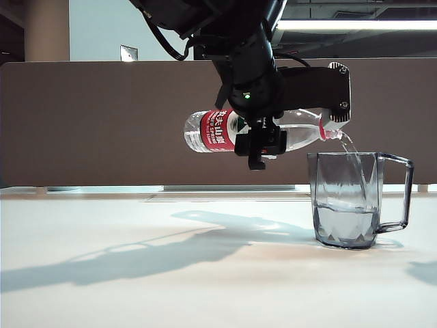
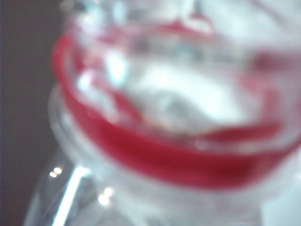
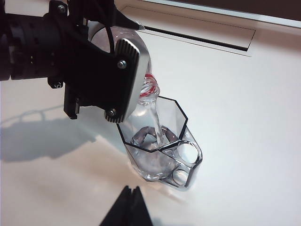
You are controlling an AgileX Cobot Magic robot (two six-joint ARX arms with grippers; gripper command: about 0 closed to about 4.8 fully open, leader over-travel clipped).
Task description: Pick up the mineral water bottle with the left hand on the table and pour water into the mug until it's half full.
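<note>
Clear mineral water bottle (image 1: 225, 130), in left gripper (image 1: 261, 140), overhangs mug (image 1: 345, 198) rim.

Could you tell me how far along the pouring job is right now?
Done: the left gripper has lifted the mineral water bottle and tipped it over the mug. In hand: water streams in, the mug roughly a third full. Left: reaching half, then righting the bottle. The right gripper idles nearby.
</note>
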